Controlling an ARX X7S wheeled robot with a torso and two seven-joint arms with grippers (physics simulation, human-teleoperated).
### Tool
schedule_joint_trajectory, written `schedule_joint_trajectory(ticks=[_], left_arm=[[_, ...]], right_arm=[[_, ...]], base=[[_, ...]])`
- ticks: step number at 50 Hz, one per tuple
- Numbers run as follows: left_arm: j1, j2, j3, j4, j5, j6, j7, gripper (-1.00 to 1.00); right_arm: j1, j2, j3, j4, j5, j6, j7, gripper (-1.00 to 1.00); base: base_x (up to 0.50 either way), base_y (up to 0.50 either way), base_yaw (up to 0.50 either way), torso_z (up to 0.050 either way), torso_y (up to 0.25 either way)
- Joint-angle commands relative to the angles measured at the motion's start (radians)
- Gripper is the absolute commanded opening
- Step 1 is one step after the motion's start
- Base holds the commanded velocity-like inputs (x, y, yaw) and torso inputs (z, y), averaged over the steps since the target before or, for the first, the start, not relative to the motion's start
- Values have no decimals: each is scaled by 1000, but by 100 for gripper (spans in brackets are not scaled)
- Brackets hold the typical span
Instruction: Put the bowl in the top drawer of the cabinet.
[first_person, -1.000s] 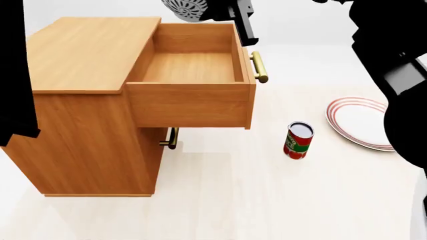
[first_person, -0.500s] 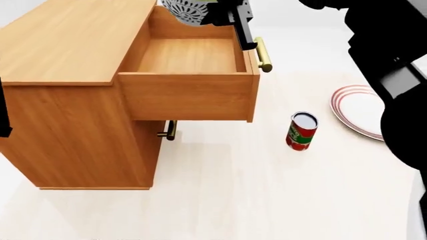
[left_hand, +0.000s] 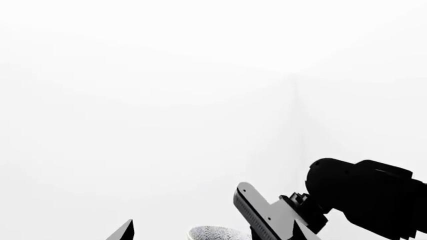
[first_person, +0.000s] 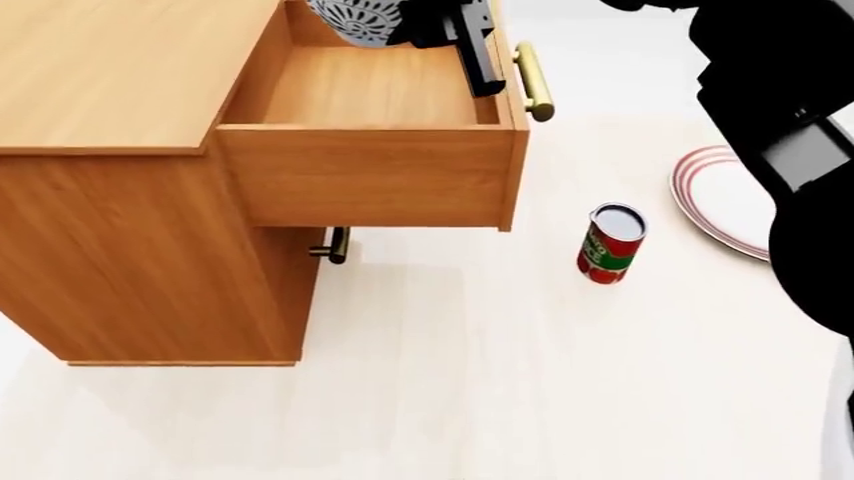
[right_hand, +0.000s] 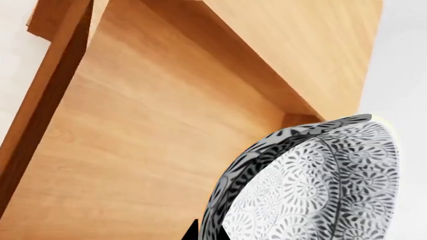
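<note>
One gripper, the right (first_person: 447, 22), pinches the speckled bowl (first_person: 358, 20) over the open top drawer (first_person: 367, 95): lower it level, centred, then let go; left gripper's opening unclear.

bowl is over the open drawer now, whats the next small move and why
Probably lower the right gripper a little, straight down. It holds the bowl tilted above the back of the top drawer, which stands open with a bare floor, so the bowl should be near the wood before any release.

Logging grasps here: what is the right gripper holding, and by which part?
The bowl, apparently by its rim, above the open top drawer; the contact itself is hidden.
</note>
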Motion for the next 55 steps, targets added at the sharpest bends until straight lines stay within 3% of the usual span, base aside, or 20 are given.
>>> schedule_joint_trajectory(ticks=[1,29,30,55], left_arm=[[12,-4,-28,0,-11,2,4,100],[47,16,-87,-4,-4,-8,35,100],[48,15,-89,-4,-7,-8,35,100],[58,15,-95,5,-19,-8,40,100]], right_arm=[[11,0,6,-12,-9,-1,6,-100],[34,0,5,-31,-6,30,-2,-100],[34,0,5,-32,-5,33,-2,100],[52,0,6,-22,3,48,-16,100]], base=[[0,0,0,0,-111],[0,0,0,0,-82],[0,0,0,0,0],[0,0,0,0,6]])
